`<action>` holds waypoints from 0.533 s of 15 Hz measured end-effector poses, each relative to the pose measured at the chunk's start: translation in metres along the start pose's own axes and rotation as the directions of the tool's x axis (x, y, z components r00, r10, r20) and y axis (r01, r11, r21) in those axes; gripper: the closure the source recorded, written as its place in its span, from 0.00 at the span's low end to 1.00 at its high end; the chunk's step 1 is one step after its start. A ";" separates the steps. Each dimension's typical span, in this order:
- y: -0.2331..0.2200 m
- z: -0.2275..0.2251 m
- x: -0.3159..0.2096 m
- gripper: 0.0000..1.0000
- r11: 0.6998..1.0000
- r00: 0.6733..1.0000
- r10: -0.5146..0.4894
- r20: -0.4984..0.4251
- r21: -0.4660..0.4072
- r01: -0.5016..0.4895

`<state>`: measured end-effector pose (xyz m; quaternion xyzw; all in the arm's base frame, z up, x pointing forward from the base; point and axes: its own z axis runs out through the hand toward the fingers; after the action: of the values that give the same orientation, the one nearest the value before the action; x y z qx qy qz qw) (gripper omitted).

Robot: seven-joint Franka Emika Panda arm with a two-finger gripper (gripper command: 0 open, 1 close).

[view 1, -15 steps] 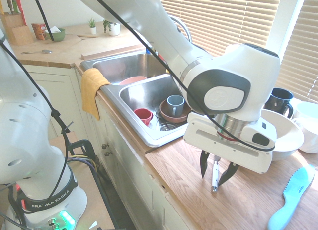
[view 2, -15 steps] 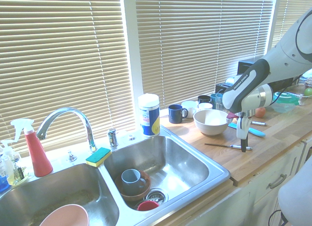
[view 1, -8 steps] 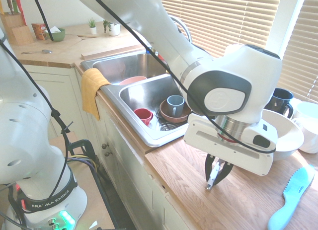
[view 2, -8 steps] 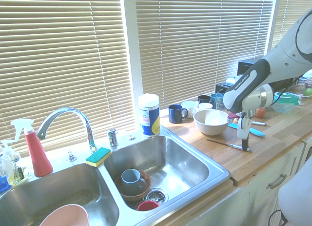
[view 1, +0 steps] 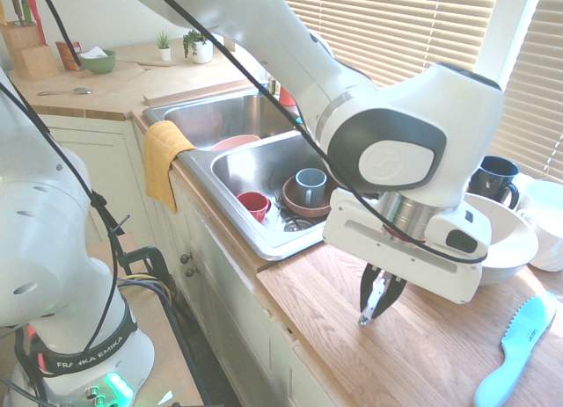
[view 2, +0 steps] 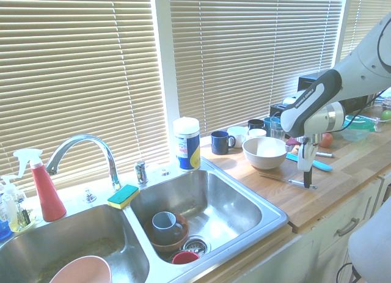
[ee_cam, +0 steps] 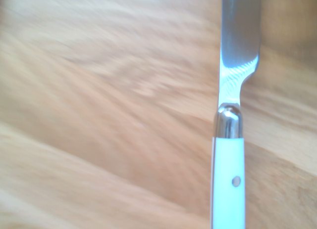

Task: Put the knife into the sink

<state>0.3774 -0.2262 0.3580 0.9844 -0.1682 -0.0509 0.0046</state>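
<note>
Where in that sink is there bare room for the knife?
The right basin of the sink is bare along its window-side floor; its front holds a grey mug in a brown bowl and a red cup. The left basin has a pink bowl; the rest looks bare.

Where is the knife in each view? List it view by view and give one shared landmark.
First exterior view: knife lower right, in the gripper.
Second exterior view: knife right of centre, over the counter.
Wrist view: knife right side, running top to bottom.
Shared landmark: white bowl.
</note>
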 end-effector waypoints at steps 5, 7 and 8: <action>-0.088 -0.074 -0.046 1.00 0.994 0.991 0.098 -0.096 0.065 -0.092; -0.144 -0.074 -0.056 1.00 0.975 0.970 0.210 -0.124 0.099 -0.199; -0.172 -0.068 -0.058 1.00 0.962 0.954 0.262 -0.143 0.113 -0.247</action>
<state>0.3866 -0.0451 0.4271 0.9546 -0.2951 0.0353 -0.0220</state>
